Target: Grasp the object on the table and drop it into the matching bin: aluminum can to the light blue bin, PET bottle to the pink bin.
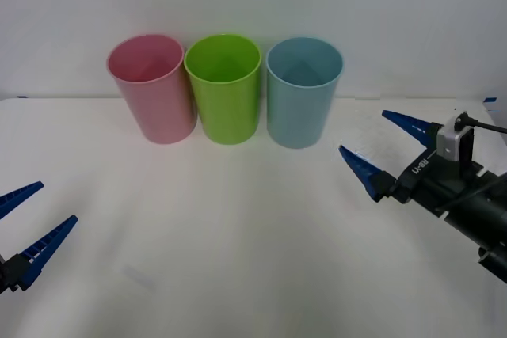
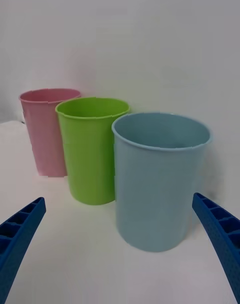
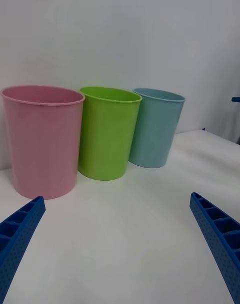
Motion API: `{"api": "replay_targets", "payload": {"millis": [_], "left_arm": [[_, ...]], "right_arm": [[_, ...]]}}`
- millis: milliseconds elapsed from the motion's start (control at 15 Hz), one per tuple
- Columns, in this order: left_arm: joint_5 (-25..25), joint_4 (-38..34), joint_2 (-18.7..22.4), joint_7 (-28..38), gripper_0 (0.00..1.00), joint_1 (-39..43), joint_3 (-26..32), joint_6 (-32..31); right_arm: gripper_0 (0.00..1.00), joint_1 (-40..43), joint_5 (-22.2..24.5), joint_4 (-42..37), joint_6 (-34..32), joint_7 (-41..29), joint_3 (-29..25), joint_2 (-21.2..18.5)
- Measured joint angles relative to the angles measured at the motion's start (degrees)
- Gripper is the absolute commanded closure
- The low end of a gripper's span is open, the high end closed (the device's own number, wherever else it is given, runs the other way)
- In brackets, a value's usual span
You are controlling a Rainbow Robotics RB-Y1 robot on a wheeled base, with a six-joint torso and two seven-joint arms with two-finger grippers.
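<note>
Three bins stand in a row on the white table [image 1: 238,235]: pink bin [image 1: 152,89], green bin [image 1: 225,89], blue bin [image 1: 303,91]. The right gripper [image 1: 388,144] hovers beside the blue bin, fingers spread and empty. The left gripper [image 1: 32,215] waits near the table's front, also spread. No can lies on the table; it may already be inside a bin.

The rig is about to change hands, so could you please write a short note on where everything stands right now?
Right hand: open, holding nothing, raised to the right of the light blue bin and facing it.
Left hand: open, holding nothing, raised at the table's near left edge.
Bins: pink bin, green bin and light blue bin stand upright in a row at the back.
Done: I see no can on the table or in either hand; whether it was dropped in a bin cannot be told.
Left: confirm where the can is.
</note>
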Motion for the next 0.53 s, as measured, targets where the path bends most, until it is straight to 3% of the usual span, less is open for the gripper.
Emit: {"api": "replay_targets", "payload": {"millis": [533], "left_arm": [[0.0,0.0,0.0,0.0,0.0,0.0,0.0,0.0]], "right_arm": [[0.0,9.6,-0.7,0.0,-17.0,4.3,-10.6,2.3]]}}
